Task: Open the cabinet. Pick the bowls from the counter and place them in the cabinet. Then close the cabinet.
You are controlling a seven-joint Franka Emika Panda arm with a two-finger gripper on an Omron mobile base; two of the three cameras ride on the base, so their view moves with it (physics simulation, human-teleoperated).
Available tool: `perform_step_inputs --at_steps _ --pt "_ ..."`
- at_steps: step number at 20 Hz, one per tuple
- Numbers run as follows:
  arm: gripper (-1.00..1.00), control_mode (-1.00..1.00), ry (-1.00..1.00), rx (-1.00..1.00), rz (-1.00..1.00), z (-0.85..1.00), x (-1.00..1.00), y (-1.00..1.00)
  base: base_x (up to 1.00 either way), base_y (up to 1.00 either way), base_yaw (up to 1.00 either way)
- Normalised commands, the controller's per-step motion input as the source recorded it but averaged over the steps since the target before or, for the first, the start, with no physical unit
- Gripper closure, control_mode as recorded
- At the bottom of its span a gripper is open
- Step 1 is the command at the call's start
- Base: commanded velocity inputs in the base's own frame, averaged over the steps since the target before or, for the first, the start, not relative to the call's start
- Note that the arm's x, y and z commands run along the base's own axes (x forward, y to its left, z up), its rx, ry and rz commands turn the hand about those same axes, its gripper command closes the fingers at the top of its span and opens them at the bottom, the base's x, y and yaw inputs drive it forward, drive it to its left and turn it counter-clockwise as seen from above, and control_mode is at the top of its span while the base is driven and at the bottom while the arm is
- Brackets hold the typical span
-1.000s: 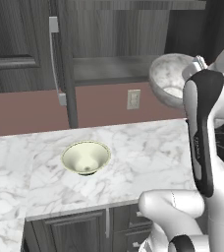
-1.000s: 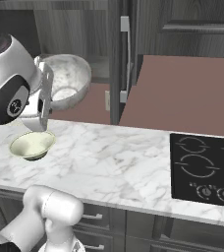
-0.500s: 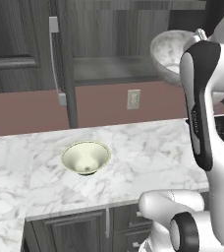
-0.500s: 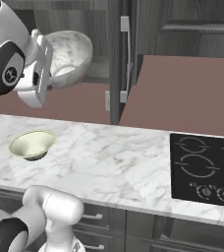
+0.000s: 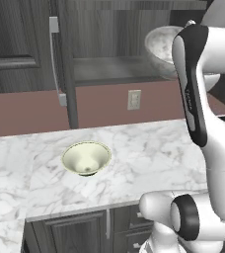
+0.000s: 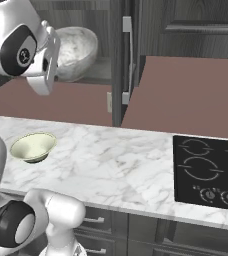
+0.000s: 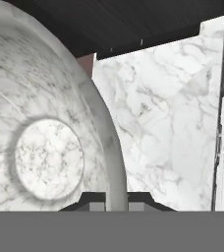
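Though the arm hides part of it, marbled bowl (image 7: 50, 147) clamped by gripper (image 7: 116, 199), cabinet (image 6: 101, 70) open.

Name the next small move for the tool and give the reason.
Probably carry the marbled bowl further in over the cabinet shelf and lower it. The tool is shut on its rim, holding it tilted at the open cabinet's front, while the cream bowl waits on the counter.

Cabinet (image 5: 109, 49) open; marbled bowl (image 6: 76, 52) raised at shelf; cream bowl (image 5: 86, 158) upright on counter (image 5: 149, 153).
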Motion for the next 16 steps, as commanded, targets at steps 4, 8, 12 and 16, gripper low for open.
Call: perform_step_inputs --at_steps 4,8,12,16 --pt "1.00 -1.00 0.01 0.00 0.02 -0.02 0.50 0.00 0.00 0.00 0.00" --pt "1.00 -1.00 0.00 0.00 0.00 -0.08 0.43 0.00 0.00 0.00 0.00" --pt "1.00 -1.00 -0.04 0.00 0.00 -0.03 0.32 0.00 0.00 0.00 0.00" --pt "1.00 -1.00 -0.09 0.00 0.00 -0.11 0.35 0.00 0.00 0.00 0.00"
